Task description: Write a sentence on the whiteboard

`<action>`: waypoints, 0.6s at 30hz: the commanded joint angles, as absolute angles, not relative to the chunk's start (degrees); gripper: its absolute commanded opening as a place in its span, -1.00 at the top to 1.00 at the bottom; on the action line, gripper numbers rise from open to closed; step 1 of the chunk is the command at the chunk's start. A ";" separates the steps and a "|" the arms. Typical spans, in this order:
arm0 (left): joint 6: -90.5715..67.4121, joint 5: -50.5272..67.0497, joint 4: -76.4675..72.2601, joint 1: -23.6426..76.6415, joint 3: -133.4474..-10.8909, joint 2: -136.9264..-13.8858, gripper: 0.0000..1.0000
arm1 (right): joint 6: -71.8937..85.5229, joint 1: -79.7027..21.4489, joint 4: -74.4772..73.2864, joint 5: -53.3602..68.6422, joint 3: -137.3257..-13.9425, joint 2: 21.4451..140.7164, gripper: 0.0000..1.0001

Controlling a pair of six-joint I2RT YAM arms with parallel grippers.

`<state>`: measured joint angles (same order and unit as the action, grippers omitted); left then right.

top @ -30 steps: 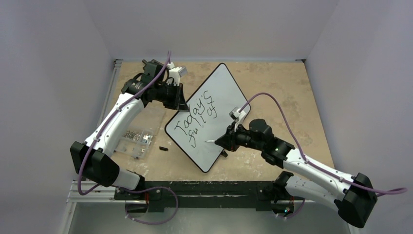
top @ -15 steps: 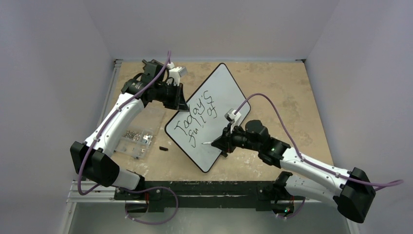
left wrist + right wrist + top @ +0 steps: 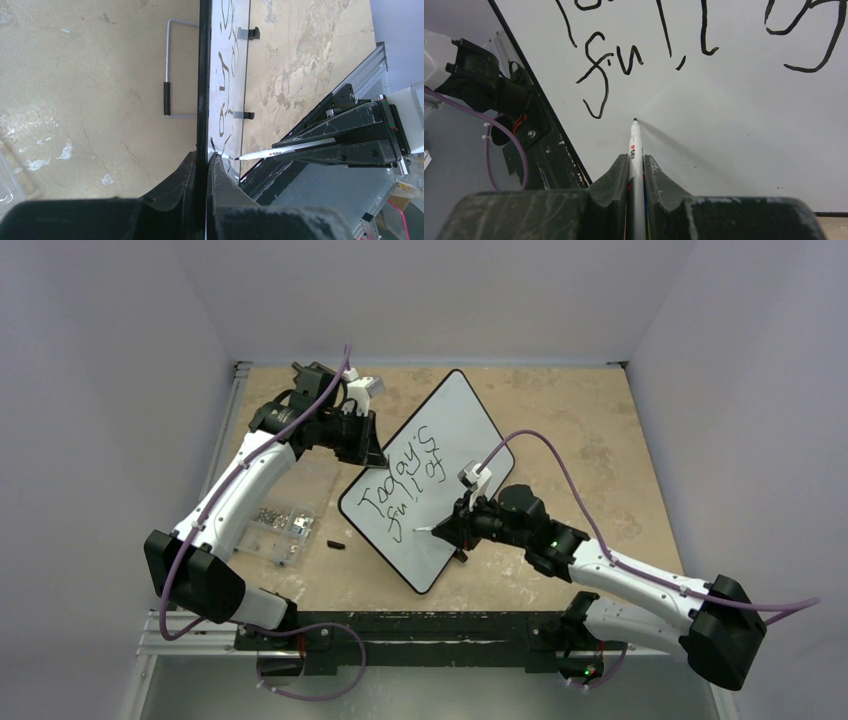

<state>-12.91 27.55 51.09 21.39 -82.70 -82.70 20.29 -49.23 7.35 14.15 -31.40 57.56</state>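
The whiteboard [image 3: 450, 430] stands tilted in the middle of the table. It bears the sentence [image 3: 405, 478] in black, reading "Today's full of". My left gripper [image 3: 378, 455] is shut on the board's left rim; the wrist view shows its fingers [image 3: 220, 175] clamped on the black rim [image 3: 203, 75]. My right gripper [image 3: 455, 530] is shut on a white marker [image 3: 634, 150]. The marker's tip [image 3: 635, 120] is on or just off the board below "full" [image 3: 624, 55]. In the top view the marker [image 3: 428, 530] points left at the board's lower part.
A clear plastic box of screws [image 3: 282, 525] lies left of the board. A small black marker cap [image 3: 335, 544] lies beside it. The board's wire stand [image 3: 170, 70] shows behind it. The aluminium frame rail [image 3: 400, 630] runs along the near edge.
My right arm has moved the marker slightly left, staying below "full". The left arm and the board have not moved.
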 commanded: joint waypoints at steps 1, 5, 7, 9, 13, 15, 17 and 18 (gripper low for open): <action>-10.81 15.67 50.01 19.60 -83.32 -82.00 1.00 | 19.45 -49.58 10.28 11.44 -33.80 57.81 1.00; -10.81 15.65 50.01 19.60 -83.31 -82.12 1.00 | 19.56 -49.57 9.80 10.71 -33.66 58.33 1.00; -10.81 15.66 50.01 19.54 -83.39 -82.09 1.00 | 19.52 -49.57 9.46 10.72 -33.37 58.53 1.00; -10.81 15.65 49.97 19.59 -83.32 -82.10 1.00 | 19.62 -49.60 9.05 10.72 -32.88 58.46 1.00; -10.81 15.64 50.01 19.60 -83.36 -82.14 1.00 | 19.76 -49.58 7.70 10.39 -31.60 57.58 1.00; -10.81 15.64 50.01 19.58 -83.41 -82.10 1.00 | 20.03 -49.60 6.96 10.21 -30.82 57.00 1.00; -10.81 15.64 50.01 19.55 -83.41 -82.15 1.00 | 20.48 -49.57 6.25 10.04 -30.10 56.41 1.00; -10.81 15.72 50.00 19.58 -83.40 -82.17 1.00 | 20.79 -49.57 5.98 9.95 -29.71 56.08 1.00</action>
